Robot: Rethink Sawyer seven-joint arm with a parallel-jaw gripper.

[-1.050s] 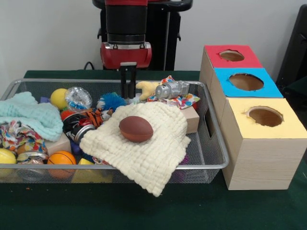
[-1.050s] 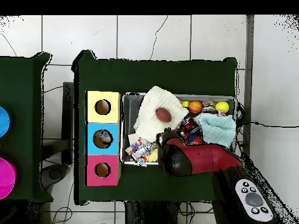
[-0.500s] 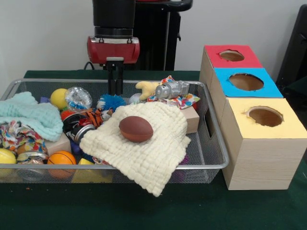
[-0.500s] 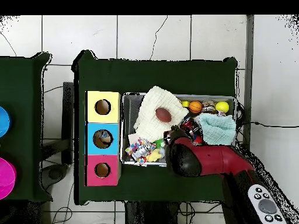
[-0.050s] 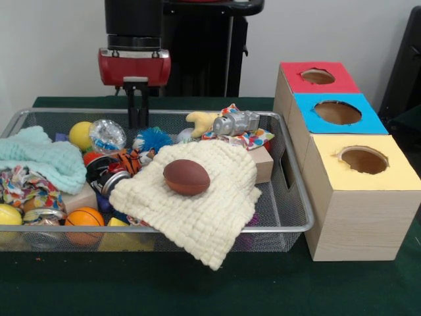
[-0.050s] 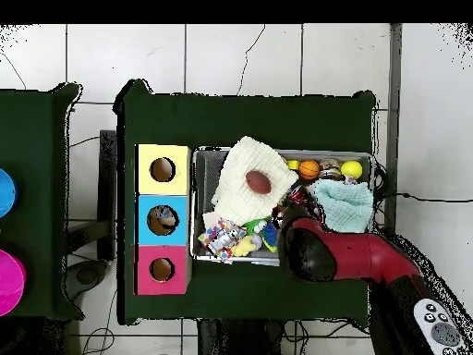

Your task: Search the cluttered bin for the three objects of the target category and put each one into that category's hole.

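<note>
Claw [image 5: 137, 117] narrow, empty, above the bin [image 5: 289, 172] — football [image 5: 187, 176] on cream cloth [image 5: 220, 197] — no readable writing.

I saw a dark green table [image 5: 368, 289] under everything, with white floor tiles [image 6: 240, 55] around it. A second green table [image 6: 37, 139] stood beside it, carrying blue [image 6: 5, 192] and pink [image 6: 9, 282] discs.

- Arm [image 5: 133, 20]: black cylindrical link above a glossy red wrist housing with a grey seam.
- Tool [image 5: 137, 105]: two slim black fingers under a grey mount.
</note>
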